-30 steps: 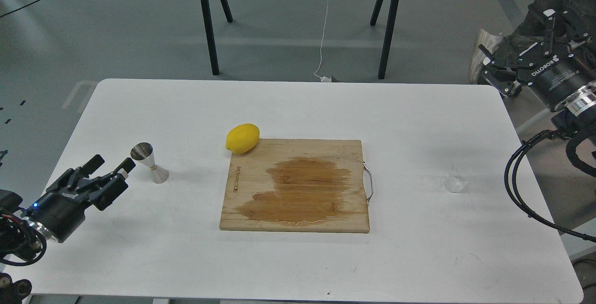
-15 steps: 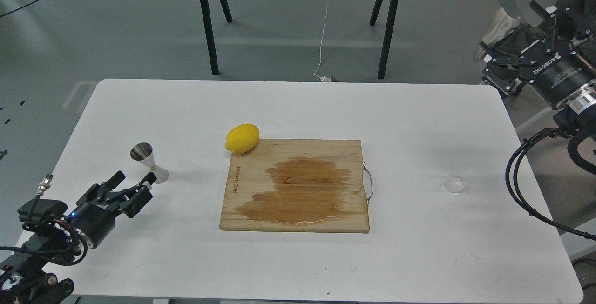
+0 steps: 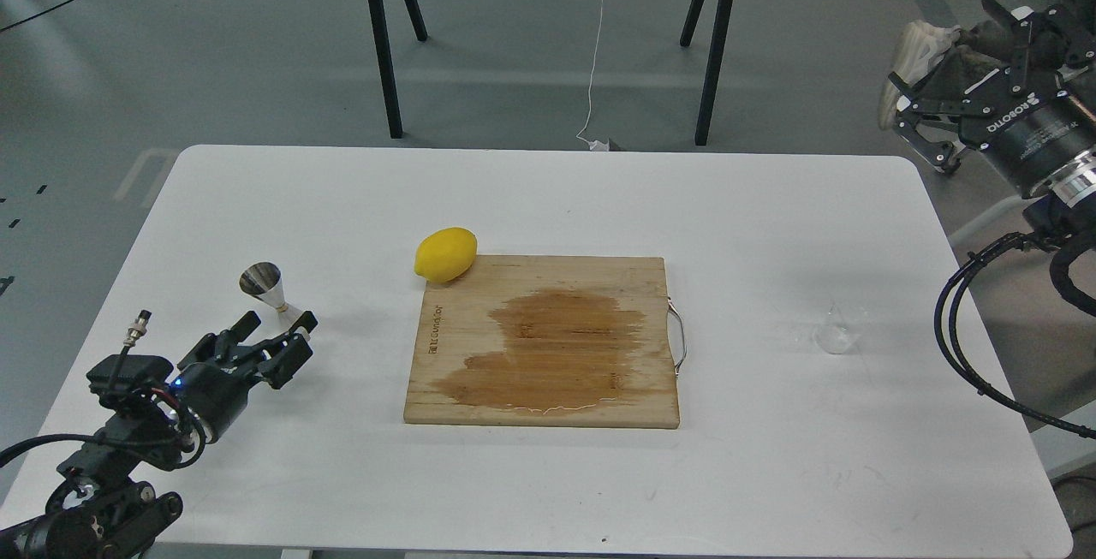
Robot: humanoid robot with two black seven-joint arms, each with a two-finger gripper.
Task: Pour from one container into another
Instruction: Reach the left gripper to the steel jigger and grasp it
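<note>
Both black grippers are holding nothing: the left gripper (image 3: 278, 345) is hanging low with fingers apart, its tips crossing the foot of the shiny steel hourglass-shaped jigger (image 3: 271, 291), and the right gripper (image 3: 929, 127) is waiting wide open off the table's far right corner. Near the right edge of the smooth white table (image 3: 548, 199) the small clear glass beaker (image 3: 836, 332) is standing alone. It is looking light, slippery and easy to break, so pinching its round sides gently seems best. The jigger is looking hard and tippy.
</note>
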